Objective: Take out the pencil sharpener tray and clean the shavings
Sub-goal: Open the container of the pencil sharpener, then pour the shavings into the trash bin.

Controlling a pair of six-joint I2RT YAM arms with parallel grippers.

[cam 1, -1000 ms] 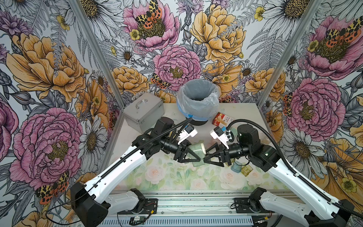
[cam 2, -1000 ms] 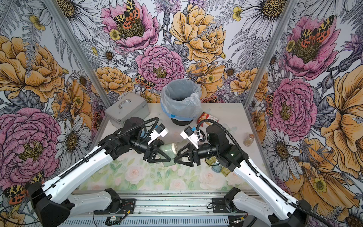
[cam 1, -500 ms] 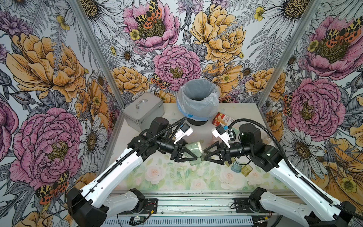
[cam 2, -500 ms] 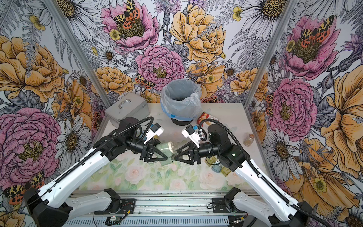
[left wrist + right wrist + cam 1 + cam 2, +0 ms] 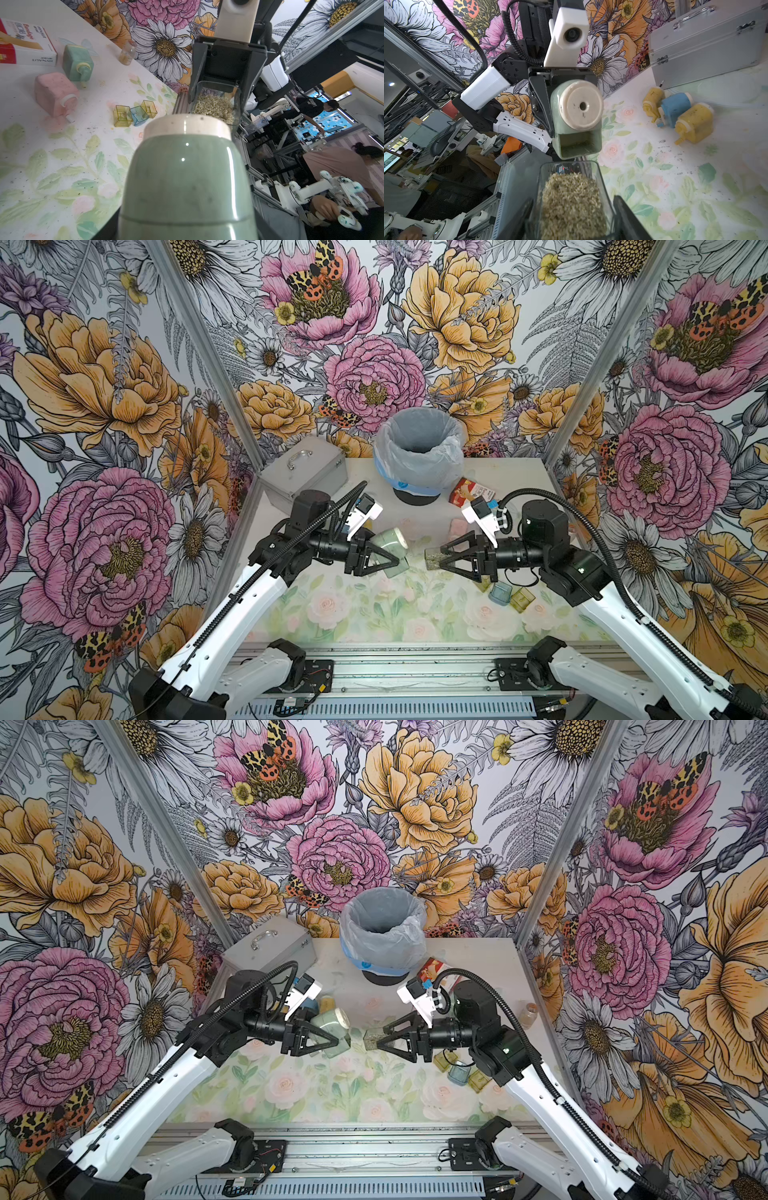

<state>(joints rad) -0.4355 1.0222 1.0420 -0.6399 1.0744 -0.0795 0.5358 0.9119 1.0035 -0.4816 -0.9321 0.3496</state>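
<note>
Floral-papered booth; white tabletop [image 5: 519,477] with rose-print mat [image 5: 374,614] across its near part. Left arm [image 5: 249,597] reaching in from near-left, forearm about level, left gripper [image 5: 395,558] clamped round a green pencil sharpener [image 5: 388,545] held clear of the table over the mat's far edge. Right arm [image 5: 615,605] mirrored from near-right, right gripper [image 5: 441,559] pinching a clear tray [image 5: 432,559] by its sides, likewise aloft. Sharpener lying along its long axis, white front disc [image 5: 571,116] facing the right gripper, vacated tray slot [image 5: 578,145] open toward the tray. Tray lengthwise in line with its gripper, end-on to the slot, a gap between; heaped with pale tan shavings [image 5: 571,205]. Dark loose flecks [image 5: 675,158] scattered on the mat. At the back: lined bin [image 5: 415,472], contents not discernible; closed metal case [image 5: 305,472]. Beside the right arm: three small trays [image 5: 135,115], two yellow, one blue, near empty.
</note>
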